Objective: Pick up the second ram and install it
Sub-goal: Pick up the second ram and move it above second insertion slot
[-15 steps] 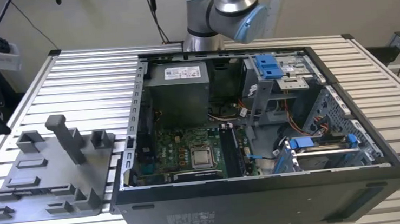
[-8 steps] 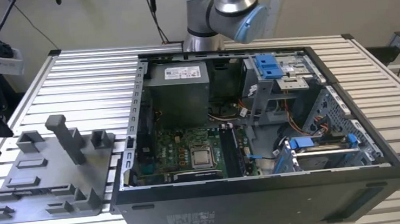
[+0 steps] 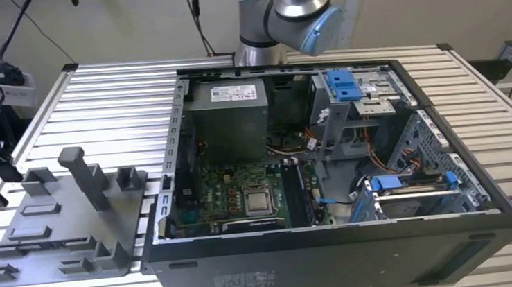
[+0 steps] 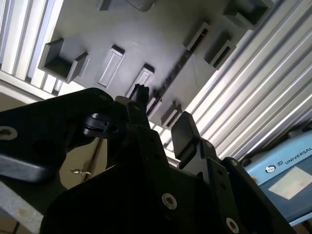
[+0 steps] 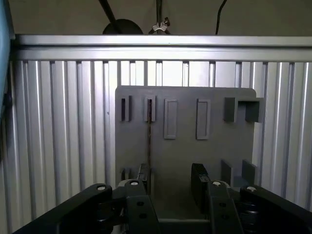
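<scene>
A: Pincer state?
B: Black two-finger gripper open, jaws spread above the flat grey plastic holder tray.
A: Task part?
B: Second ram, a long thin dark circuit-board stick, stands on edge in a tray slot, not gripped.

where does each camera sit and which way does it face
Exterior view: off the arm, above, looking down on the open computer case, with the grey tray at the exterior view's left; the arm's base joints show.
First wrist view: on the arm, facing squarely down on the tray and the second ram standing in it; the open tool shows.
Second wrist view: on the arm, looking slantwise past the tool at the tray.
Shared: both wrist views show tool, tray and ram.
</scene>
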`<act>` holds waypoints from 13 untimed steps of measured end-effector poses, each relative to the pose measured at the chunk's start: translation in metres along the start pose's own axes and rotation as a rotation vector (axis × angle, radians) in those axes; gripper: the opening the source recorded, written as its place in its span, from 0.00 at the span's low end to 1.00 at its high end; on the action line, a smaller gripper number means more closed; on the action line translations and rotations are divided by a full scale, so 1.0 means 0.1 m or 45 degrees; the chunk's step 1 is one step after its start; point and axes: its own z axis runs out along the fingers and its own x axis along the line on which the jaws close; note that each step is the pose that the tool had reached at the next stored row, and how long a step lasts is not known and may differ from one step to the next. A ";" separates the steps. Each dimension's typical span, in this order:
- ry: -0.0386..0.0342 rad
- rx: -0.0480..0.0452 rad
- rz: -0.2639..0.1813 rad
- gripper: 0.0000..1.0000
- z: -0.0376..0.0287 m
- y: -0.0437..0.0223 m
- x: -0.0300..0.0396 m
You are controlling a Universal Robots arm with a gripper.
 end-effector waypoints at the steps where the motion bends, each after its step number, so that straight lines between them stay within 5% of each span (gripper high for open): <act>1: 0.0000 0.000 0.000 0.48 0.018 -0.001 0.000; 13: 0.0000 0.000 0.000 0.48 0.192 -0.004 0.000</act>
